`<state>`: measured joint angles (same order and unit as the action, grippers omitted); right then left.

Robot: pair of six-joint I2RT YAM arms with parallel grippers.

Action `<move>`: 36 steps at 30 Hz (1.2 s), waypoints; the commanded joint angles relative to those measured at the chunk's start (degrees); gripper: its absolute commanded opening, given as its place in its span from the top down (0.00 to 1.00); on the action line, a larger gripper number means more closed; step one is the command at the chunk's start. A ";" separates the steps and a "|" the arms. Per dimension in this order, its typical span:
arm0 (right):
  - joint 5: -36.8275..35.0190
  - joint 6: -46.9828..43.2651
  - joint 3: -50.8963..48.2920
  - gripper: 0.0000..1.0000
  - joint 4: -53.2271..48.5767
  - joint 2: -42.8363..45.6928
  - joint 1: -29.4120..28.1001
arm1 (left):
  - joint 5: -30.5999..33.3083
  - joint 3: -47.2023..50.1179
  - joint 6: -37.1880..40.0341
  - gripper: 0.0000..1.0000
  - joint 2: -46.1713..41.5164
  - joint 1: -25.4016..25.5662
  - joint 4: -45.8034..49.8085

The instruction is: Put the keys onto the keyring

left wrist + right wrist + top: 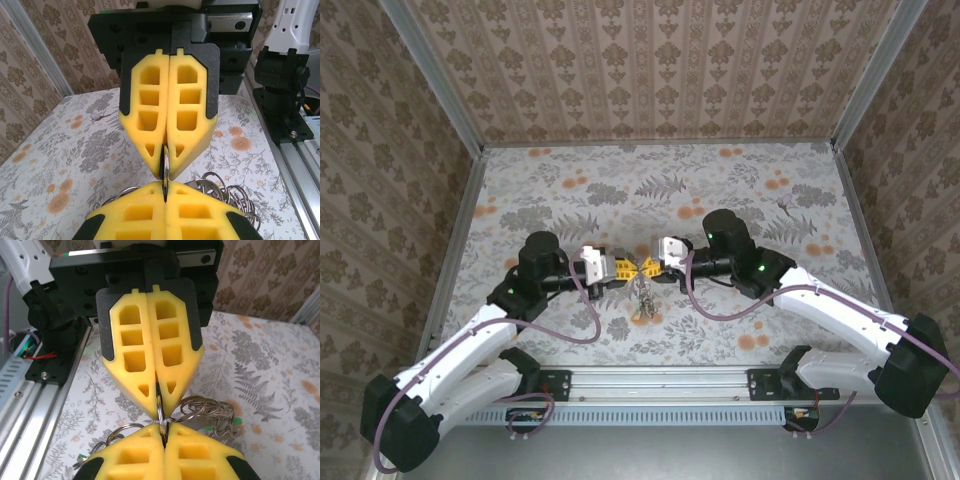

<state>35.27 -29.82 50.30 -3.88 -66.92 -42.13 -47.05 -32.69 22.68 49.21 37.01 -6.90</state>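
Two sets of yellow jaws, left gripper and right gripper, clamp one thin dark wire keyring above the floral-patterned counter, mid-scene. Small silvery keys bunch just beneath, seemingly threaded; completeness unclear.

Bright, even, diffuse light; no glare. Faint soft shadows on the bench, overhead view. Left wrist view: left tool at 6 o'clock slightly soft, far wall softer.

keyring: thin dark loop, upright and edge-on, pinched between the tips of the left pincer and the right pincer.
keys: silvery cluster with small rings, one green head, bunched just beneath the keyring.
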 commanded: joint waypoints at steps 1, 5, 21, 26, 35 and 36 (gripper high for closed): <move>1.12 -1.70 2.05 1.00 -2.69 -0.38 0.27 | 0.68 -1.05 -0.88 1.00 -0.06 0.07 -1.18; -3.60 -4.20 4.37 1.00 -8.08 -0.43 0.18 | 6.26 -4.99 5.24 0.76 1.08 0.15 12.03; -14.92 -9.15 13.59 1.00 -21.36 -4.10 -1.56 | 3.83 -8.88 -0.29 0.72 8.45 1.39 9.13; -15.84 -9.21 13.33 1.00 -21.04 -4.18 -1.90 | 3.89 -9.23 -1.41 0.72 8.77 1.51 7.01; -15.15 -7.27 12.47 1.00 -18.91 -3.83 -2.41 | 3.33 -9.69 -0.99 0.76 11.49 3.12 5.80; -15.05 -7.24 12.46 1.00 -18.89 -3.79 -2.41 | 3.31 -9.91 -0.80 0.79 11.73 3.16 5.76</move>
<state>19.86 -37.54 61.78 -24.93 -70.91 -44.16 -42.17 -40.82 22.31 60.51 39.57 0.34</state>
